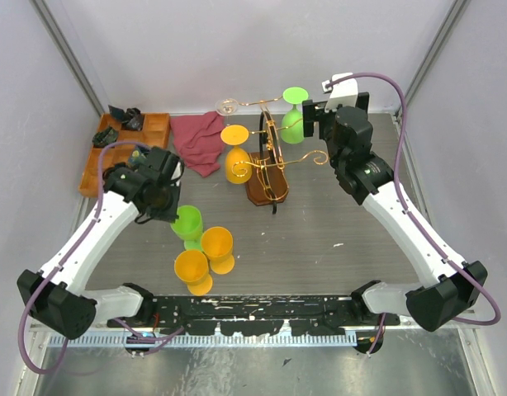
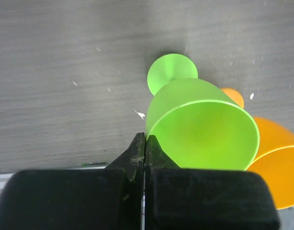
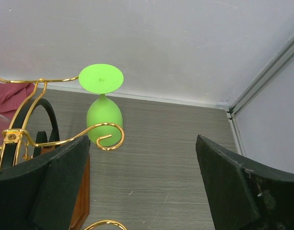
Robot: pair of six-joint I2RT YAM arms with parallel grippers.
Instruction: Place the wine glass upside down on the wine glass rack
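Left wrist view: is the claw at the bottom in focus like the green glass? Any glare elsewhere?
Left wrist view: the left claw, close to the lens, looks softer than the crisp, evenly lit green glass. Right wrist view: the right claw is dark with little detail. Top external view: soft shadows, no harsh glare.

Grey table with wine glass rack, maroon cloth, tray, green glass, two orange glasses

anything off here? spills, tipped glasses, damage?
Nothing spilled or broken. The left gripper has its jaws shut on the rim of the upright green glass. A crumpled red cloth lies by the wine glass rack, and white flecks dot the table.
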